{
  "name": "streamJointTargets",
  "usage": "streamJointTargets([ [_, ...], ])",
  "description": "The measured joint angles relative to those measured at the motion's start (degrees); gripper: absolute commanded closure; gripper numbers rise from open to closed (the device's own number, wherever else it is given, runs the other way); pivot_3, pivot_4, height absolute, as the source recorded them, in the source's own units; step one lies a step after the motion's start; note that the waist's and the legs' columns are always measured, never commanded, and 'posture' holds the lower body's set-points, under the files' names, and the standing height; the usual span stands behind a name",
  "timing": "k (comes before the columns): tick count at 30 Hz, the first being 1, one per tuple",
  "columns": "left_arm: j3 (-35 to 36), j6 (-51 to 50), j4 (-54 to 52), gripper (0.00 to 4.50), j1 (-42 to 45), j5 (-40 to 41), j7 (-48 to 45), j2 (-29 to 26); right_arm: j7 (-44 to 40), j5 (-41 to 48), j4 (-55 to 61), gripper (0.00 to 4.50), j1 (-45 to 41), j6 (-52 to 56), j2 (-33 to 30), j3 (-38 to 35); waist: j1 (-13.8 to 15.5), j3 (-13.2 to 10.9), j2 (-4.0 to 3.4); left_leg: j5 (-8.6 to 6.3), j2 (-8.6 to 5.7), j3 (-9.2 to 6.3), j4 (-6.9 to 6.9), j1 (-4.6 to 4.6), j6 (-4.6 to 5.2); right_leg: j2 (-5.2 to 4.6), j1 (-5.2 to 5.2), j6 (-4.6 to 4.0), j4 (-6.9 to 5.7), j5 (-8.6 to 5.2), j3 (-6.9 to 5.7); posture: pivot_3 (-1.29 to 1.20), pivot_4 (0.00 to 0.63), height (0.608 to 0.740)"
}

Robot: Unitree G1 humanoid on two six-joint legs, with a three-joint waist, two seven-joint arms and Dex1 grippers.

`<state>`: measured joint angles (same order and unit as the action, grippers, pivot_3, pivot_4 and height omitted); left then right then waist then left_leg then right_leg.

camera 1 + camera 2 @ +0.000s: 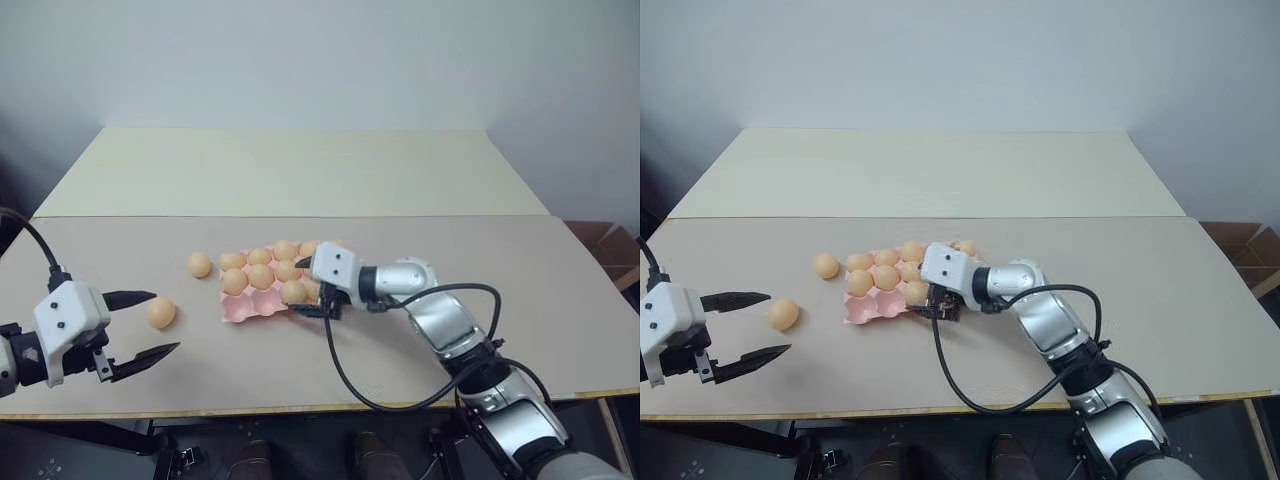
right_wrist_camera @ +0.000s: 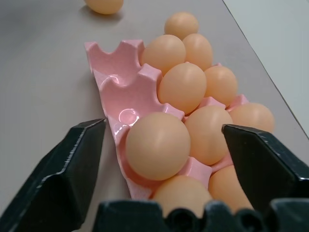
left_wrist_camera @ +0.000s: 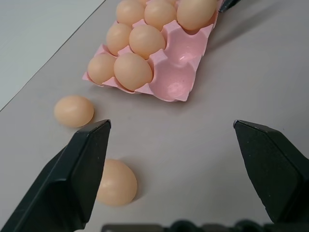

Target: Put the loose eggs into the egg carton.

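Beige bench (image 1: 560, 300): pink egg carton (image 1: 250, 309) mid-surface, two loose eggs (image 1: 161, 312) beside. Right pincer (image 2: 159, 145) released over a seated egg; left pincer (image 1: 150, 325) spread. Smooth, fragile shells likely need gentle side grips.

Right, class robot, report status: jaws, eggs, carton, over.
Both jaws open, empty. Right gripper over egg carton, egg between its jaws. Two loose eggs left on table. Nothing blocking.
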<state>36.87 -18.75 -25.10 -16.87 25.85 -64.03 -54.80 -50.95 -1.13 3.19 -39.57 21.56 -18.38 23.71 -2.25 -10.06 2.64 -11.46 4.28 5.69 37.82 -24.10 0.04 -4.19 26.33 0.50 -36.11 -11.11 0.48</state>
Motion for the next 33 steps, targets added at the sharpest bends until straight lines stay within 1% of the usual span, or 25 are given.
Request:
streamJointTargets([
  [5, 0.0, 0.0, 0.1, 0.08, 0.5, 0.0, 0.2, 0.0, 1.1, -0.1, 0.1, 0.05, -0.7, -0.1, 0.6, 0.0, -0.1, 0.0, 0.00, 0.00, 0.00, 0.00, 0.00, 0.00, 0.00, 0.00, 0.00, 0.00, 0.00, 0.00, 0.00, 0.00, 0.150, 0.740],
  [8, 0.0, 0.0, 0.2, 0.08, 0.7, -0.1, 0.2, 0.0, 1.0, 0.1, 1.9, 0.05, -0.7, 0.0, -1.0, -0.4, -0.1, 0.0, 0.00, 0.00, 0.00, 0.00, 0.00, -0.01, 0.00, -0.01, 0.01, 0.00, 0.01, 0.00, 0.00, 0.00, 0.150, 0.740],
  [11, -0.1, 0.1, 0.3, 0.08, 1.3, 0.0, 0.3, 0.0, 0.0, 1.7, 5.9, 0.05, -0.5, 1.1, -3.2, -2.5, 0.1, 0.0, 0.00, 0.00, 0.00, 0.00, 0.00, -0.03, 0.00, -0.02, 0.01, 0.00, 0.03, 0.00, -0.01, 0.00, 0.150, 0.740],
  [15, 0.0, 1.3, 0.4, 0.08, 2.3, 1.7, 0.0, 1.6, -3.6, 6.1, 12.5, 0.05, 1.9, 3.1, -9.1, -6.2, 0.4, 0.0, 0.00, -0.03, -0.02, 0.00, 0.00, -0.04, -0.05, -0.05, 0.00, 0.03, 0.06, -0.02, -0.02, 0.00, 0.150, 0.740],
  [17, 0.7, 1.2, 0.3, 0.08, 2.7, 3.9, 0.1, 3.2, -6.8, 8.8, 15.3, 0.05, 4.7, 3.9, -14.1, -8.2, 0.8, 0.0, 0.01, -0.04, -0.02, 0.00, 0.00, -0.03, -0.05, -0.05, -0.03, 0.06, 0.09, -0.04, -0.02, 0.00, 0.150, 0.740],
  [20, 2.0, 0.2, 0.1, 0.08, 2.0, 4.5, 0.9, 3.3, -11.4, 12.3, 18.1, 0.05, 8.6, 4.2, -21.3, -11.7, 1.2, 0.0, 0.01, -0.04, -0.02, 0.00, 0.00, -0.01, -0.05, -0.04, -0.02, 0.24, 0.10, -0.15, 0.00, 0.00, 0.150, 0.740],
  [22, 4.1, -0.4, -0.2, 0.08, 0.0, 3.8, 2.1, 3.7, -14.4, 14.8, 19.3, 0.05, 11.9, 4.3, -26.9, -15.5, 1.2, 0.0, 0.01, -0.07, -0.02, 0.00, -0.01, 0.03, -0.10, -0.04, -0.03, 0.26, 0.11, -0.18, 0.03, 0.00, 0.150, 0.740],
  [24, 7.2, -1.7, -1.1, 0.08, -1.8, 3.7, 4.2, 5.5, -15.8, 17.1, 20.0, 0.05, 14.3, 5.1, -31.0, -19.8, 1.1, 0.0, 0.02, -0.09, -0.01, 0.00, -0.01, 0.03, -0.14, -0.02, -0.02, 0.26, 0.11, -0.19, 0.05, 0.00, 0.150, 0.740],
  [26, 10.4, -3.0, -1.7, 0.08, -4.6, 3.7, 5.0, 6.4, -16.7, 18.8, 20.6, 0.05, 16.4, 5.9, -34.0, -23.5, 1.1, 0.0, 0.02, -0.14, 0.00, 0.00, -0.01, 0.06, -0.21, -0.01, -0.02, 0.26, 0.11, -0.20, 0.05, 0.00, 0.150, 0.740],
  [27, 12.2, -3.4, -2.1, 0.08, -6.3, 3.7, 5.1, 7.2, -17.3, 19.7, 21.0, 0.05, 17.9, 6.1, -35.6, -25.1, 1.2, 0.0, 0.02, -0.25, -0.01, 0.00, -0.01, 0.07, -0.41, -0.02, -0.03, 0.25, 0.11, -0.21, 0.06, 0.00, 0.150, 0.740],
  [29, 14.5, -3.9, -2.1, 0.08, -8.9, 3.6, 5.2, 8.0, -17.9, 20.7, 21.1, 0.05, 19.8, 6.2, -37.4, -27.2, 1.3, 0.0, 0.03, -0.27, -0.01, -0.01, -0.01, 0.10, -0.43, -0.03, -0.06, 0.25, 0.12, -0.21, 0.05, 0.00, 0.150, 0.740],
  [33, 16.5, -4.0, -1.7, 0.08, -10.9, 3.3, 6.2, 8.6, -17.4, 21.5, 21.1, 0.05, 21.2, 6.4, -38.9, -28.5, 1.4, 0.0, 0.04, -0.29, -0.08, -0.03, 0.00, 0.29, -0.47, -0.11, -0.16, 0.26, 0.13, -0.22, 0.06, 0.00, 0.150, 0.740],
])
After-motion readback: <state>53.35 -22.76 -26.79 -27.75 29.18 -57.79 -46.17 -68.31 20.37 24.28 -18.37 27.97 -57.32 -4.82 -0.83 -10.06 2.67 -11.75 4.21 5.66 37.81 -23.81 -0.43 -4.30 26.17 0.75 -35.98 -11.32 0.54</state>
